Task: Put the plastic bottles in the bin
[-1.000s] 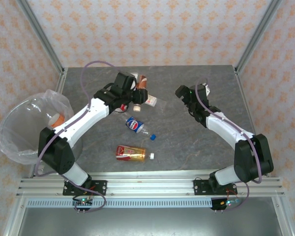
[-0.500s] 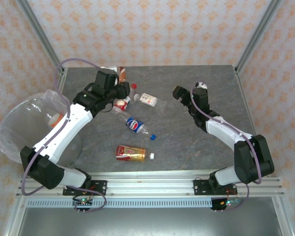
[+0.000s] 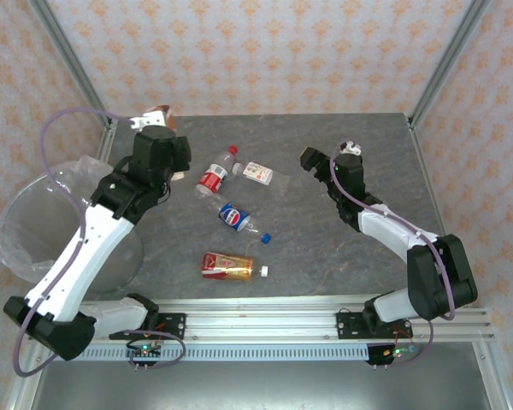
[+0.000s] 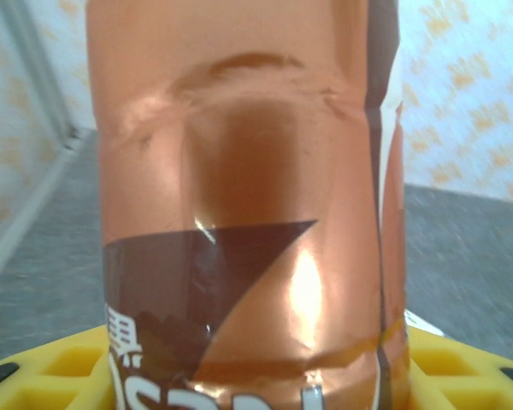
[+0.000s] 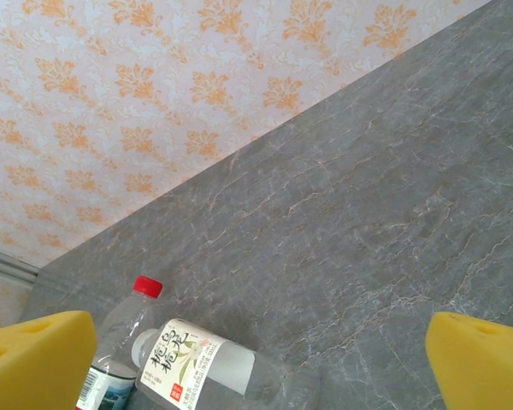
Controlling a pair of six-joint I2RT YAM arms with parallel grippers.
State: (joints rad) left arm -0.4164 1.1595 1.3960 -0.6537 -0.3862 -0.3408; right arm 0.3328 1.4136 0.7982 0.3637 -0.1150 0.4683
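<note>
Top external view of two white robot arms reaching over a grey stone-patterned table (image 3: 342,248). The left gripper (image 3: 160,130) is clamped on a brown-and-orange bottle (image 3: 154,114) and holds it off the surface at the table's far left corner. In the left wrist view that bottle's label sits close in front of the lens, with yellow pads (image 4: 51,367) at either side of its base. The bin (image 3: 17,248), a wide round tub lined with a crinkly clear bag, stands off the table's left edge. The held bottle is beyond the bin's far rim rather than above its mouth, so it has not yet been dropped. Four bottles lie on their sides on the table. A red-label bottle (image 3: 212,175) with a red cap lies just beside a white-label bottle (image 3: 261,173). A blue-label bottle (image 3: 238,218) lies near the middle, and a red-and-yellow bottle (image 3: 229,266) lies nearer the arm bases. The right gripper (image 3: 312,160) hovers with its jaws spread wide and empty, near the white-label bottle. The bin already holds at least one bottle, now hidden by the arm crossing it. Judging from this, one bottle is on its way and at least four remain to be collected.
</note>
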